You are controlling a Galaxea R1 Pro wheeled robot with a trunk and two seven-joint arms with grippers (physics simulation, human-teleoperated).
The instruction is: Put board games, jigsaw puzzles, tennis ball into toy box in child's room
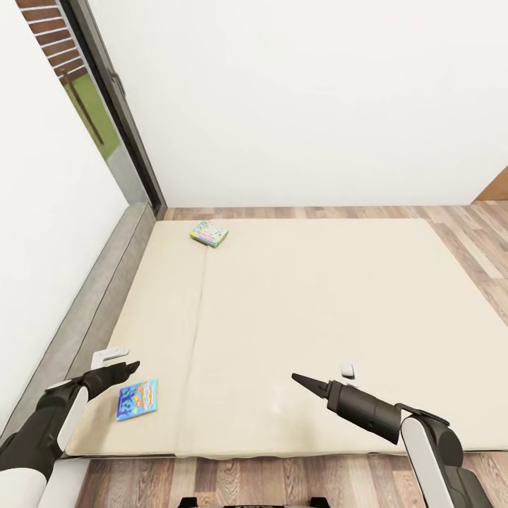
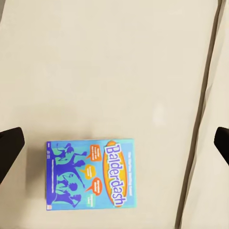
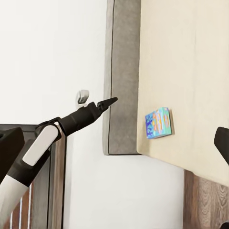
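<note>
Head view: left gripper (image 1: 121, 359), jaws spread and empty, hovers above the blue board game (image 1: 137, 400) near the bed (image 1: 317, 303) edge; right gripper (image 1: 321, 377) unclear.

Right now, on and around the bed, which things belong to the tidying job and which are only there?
For the job:
- blue board game on the bed, below the open left gripper
- green-white board game at the mattress's far end

Only there:
- grey headboard
- wooden floor
- sliding glass door

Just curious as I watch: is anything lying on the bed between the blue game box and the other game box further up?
No. In the head view, only bare beige mattress separates the blue board game from the green-white one.
</note>
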